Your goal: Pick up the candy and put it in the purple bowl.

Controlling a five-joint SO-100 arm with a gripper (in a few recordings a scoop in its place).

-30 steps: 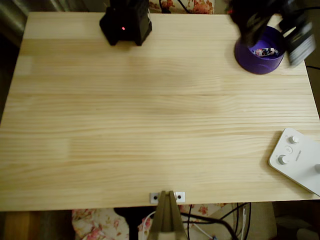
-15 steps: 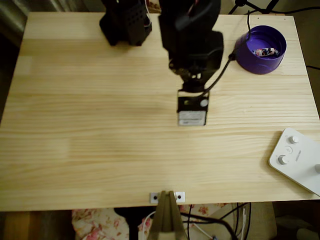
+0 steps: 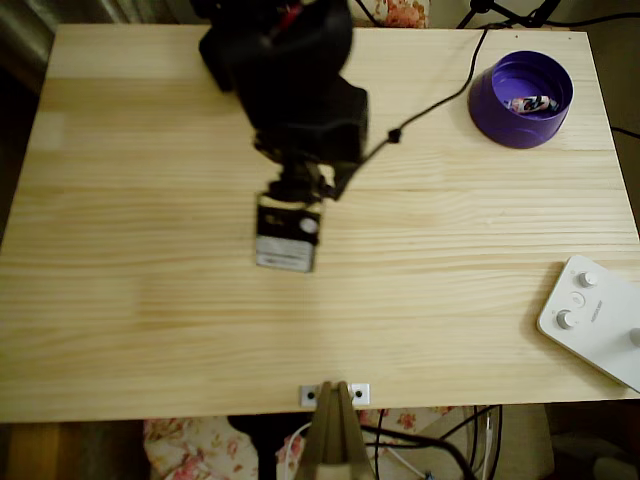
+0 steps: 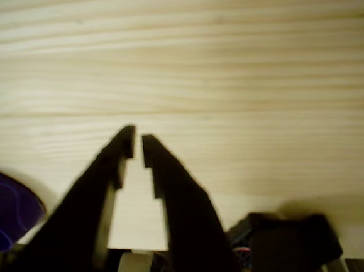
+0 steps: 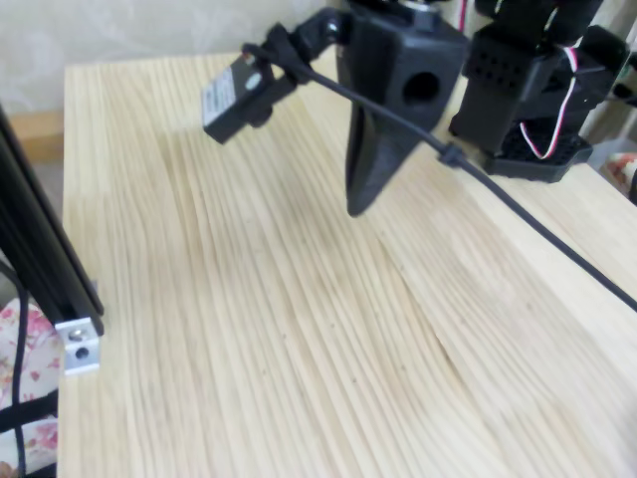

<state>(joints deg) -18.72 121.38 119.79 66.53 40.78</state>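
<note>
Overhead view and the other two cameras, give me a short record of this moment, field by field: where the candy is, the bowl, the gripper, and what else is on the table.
candy: lying inside the bowl, overhead view
purple bowl: upright, far right corner of the table in the overhead view
gripper: nearly shut, a narrow gap between the tips, nothing between them, above bare wood
table: light wooden boards
white device with knobs: at the right edge, overhead view
task state: candy in the bowl

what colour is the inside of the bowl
A lighter violet than its deep-purple wall; the purple bowl shows best in the overhead view.
</note>
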